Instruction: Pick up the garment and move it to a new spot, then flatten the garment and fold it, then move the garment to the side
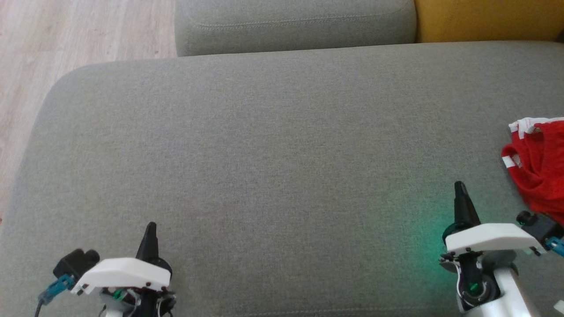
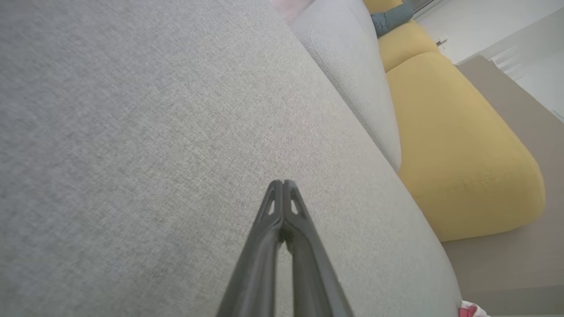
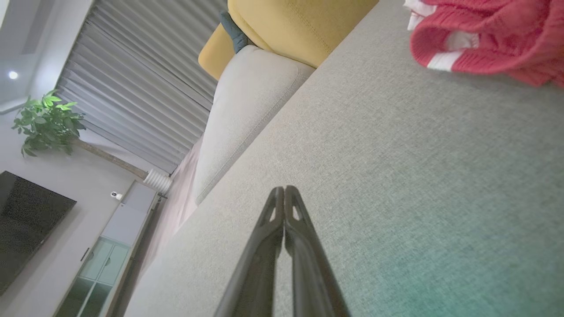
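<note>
The garment (image 1: 539,163) is a red knit piece with white trim, lying crumpled at the far right edge of the grey sofa seat (image 1: 273,145); the picture's edge cuts it off. It also lies at the upper right of the right wrist view, garment (image 3: 489,39). My right gripper (image 1: 459,187) is shut and empty, hovering over the seat a short way left of and nearer than the garment. At the lower left my left gripper (image 1: 151,226) is shut with nothing in it, far from the garment. Both wrist views show the fingertips pressed together: left gripper (image 2: 283,182), right gripper (image 3: 284,189).
A grey back cushion (image 1: 295,24) and a yellow cushion (image 1: 489,20) line the far side of the seat. Wooden floor (image 1: 66,35) lies beyond the seat's rounded left corner. The right wrist view shows a plant (image 3: 46,121) and a cabinet (image 3: 105,259) in the room.
</note>
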You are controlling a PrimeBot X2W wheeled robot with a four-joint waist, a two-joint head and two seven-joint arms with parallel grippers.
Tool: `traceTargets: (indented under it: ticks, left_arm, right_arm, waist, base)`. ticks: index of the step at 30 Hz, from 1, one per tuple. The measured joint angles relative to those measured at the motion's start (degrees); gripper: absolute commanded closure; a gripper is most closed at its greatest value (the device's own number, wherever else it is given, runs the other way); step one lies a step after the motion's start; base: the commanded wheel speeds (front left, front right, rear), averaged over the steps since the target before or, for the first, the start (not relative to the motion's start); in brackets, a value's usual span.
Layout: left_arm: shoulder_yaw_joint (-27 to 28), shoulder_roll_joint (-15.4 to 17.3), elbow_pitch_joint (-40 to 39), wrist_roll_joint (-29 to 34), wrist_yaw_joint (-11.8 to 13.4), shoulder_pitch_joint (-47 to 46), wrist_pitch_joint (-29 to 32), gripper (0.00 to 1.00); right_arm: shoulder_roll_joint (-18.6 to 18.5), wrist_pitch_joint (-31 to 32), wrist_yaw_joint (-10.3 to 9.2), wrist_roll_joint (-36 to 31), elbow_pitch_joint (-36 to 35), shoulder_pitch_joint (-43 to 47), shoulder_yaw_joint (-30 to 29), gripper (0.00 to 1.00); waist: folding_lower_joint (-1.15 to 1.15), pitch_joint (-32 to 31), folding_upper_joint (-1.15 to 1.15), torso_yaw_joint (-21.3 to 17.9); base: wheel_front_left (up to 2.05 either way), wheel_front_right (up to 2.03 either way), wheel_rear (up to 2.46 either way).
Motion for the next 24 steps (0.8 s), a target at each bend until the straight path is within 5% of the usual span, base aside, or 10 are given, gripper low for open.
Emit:
traceTargets:
  ticks: [24]
  left_arm:
    - [3.41,0.02,-1.96,-14.44,-3.49,-0.42,4.03,1.0]
  right_arm:
    - [0.1,3.93,0.0,15.88,-4.86,1.34,-2.78,1.0]
  waist:
    - [0.0,-0.78,0.0,0.32]
  base:
    - [0.0,0.0,0.0]
